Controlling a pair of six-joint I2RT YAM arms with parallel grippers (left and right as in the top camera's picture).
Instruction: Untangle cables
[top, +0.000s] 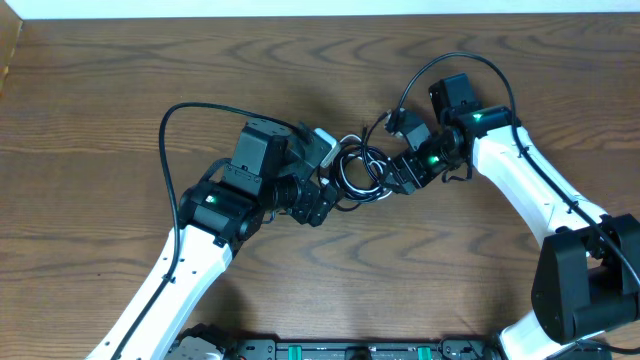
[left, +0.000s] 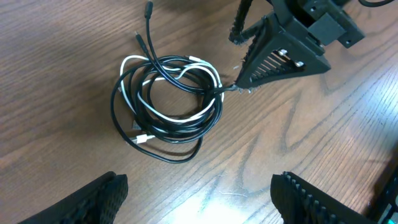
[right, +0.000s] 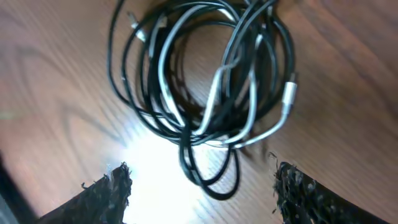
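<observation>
Black cables (left: 115, 109) and white cable (left: 126, 62) coiled together on table (left: 62, 37). Left gripper (left: 199, 183), right gripper (right: 202, 171): fingers apart, empty. Best: pinch one outer strand, draw slowly.

I have little room in the middle: my left gripper (top: 320, 200) and right gripper (top: 396, 180) flank the tangled cables (left: 180, 78) closely, jaws wide on both. The right gripper's tip hovers over the coil's edge and blocks that side. The bare table (top: 120, 80) beyond the coil and toward the far edge is open for passing.
</observation>
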